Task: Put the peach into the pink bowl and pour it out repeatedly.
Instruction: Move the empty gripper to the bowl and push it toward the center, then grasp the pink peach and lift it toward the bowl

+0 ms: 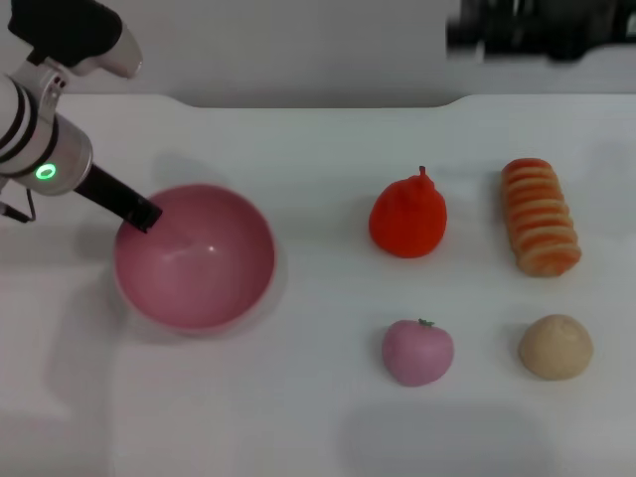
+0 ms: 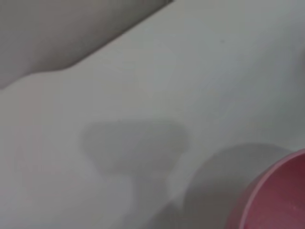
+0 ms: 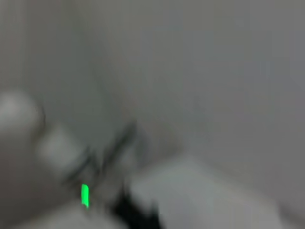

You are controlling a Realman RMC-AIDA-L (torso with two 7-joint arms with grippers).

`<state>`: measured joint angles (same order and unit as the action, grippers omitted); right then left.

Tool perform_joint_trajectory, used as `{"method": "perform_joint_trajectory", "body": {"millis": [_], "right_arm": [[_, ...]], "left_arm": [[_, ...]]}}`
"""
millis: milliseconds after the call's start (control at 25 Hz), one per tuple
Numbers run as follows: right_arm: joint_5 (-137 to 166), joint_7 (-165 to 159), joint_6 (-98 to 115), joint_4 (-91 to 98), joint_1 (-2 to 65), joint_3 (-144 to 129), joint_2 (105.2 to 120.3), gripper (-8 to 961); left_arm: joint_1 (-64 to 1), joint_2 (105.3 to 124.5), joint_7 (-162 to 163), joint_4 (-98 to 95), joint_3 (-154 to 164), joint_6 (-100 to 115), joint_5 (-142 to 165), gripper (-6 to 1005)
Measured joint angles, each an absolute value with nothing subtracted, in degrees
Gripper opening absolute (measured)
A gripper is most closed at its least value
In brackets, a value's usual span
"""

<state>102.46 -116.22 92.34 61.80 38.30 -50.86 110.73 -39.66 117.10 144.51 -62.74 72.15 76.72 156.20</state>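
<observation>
Pink bowl (image 1: pixel 194 256) empty, peach (image 1: pixel 417 351) near table's front edge, not yet picked; left gripper (image 1: pixel 142 213) pinching bowl rim.

One pink bowl (image 1: pixel 195 258) sits on one white table (image 1: pixel 318 417). Four toy foods lie beside it: one pale pink peach (image 1: pixel 417 351), one red-orange pear (image 1: pixel 408 217), one striped orange bread loaf (image 1: pixel 540 216) and one beige ball (image 1: pixel 556 346). Two grippers show.

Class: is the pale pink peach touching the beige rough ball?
Apart. The head view shows bare white table between the peach and the ball.
</observation>
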Motion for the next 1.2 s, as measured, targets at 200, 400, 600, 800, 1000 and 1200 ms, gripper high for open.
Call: {"method": "perform_joint_trajectory", "body": {"millis": [200, 400, 600, 800, 1000, 1200], "right_arm": [[124.07, -128.1, 100.03, 64.42, 45.74, -53.79, 111.45, 536], [139.22, -131.93, 102.11, 64.54, 49.87, -60.57, 115.49, 536], [147.02, -132.58, 100.94, 63.03, 51.12, -67.68, 118.77, 536], [145.33, -133.0, 95.7, 56.29, 51.6, -72.59, 118.92, 537], [143.37, -133.13, 91.75, 52.76, 51.77, -75.55, 118.95, 532], [142.4, -133.32, 89.5, 48.9, 52.18, -77.37, 119.02, 521]], "left_arm": [[-41.33, 116.16, 144.41, -63.0, 71.38, 75.03, 156.17, 45], [-43.25, 115.51, 144.32, -63.33, 70.41, 76.1, 156.26, 45], [-44.5, 115.33, 144.29, -63.4, 69.65, 77.69, 156.85, 45], [-45.75, 115.49, 144.26, -64.53, 68.58, 79.4, 158.24, 45], [-46.35, 115.71, 143.45, -64.88, 68.79, 79.82, 158.35, 45], [-47.0, 116.19, 142.88, -64.79, 69.06, 80.31, 158.87, 45]]}}
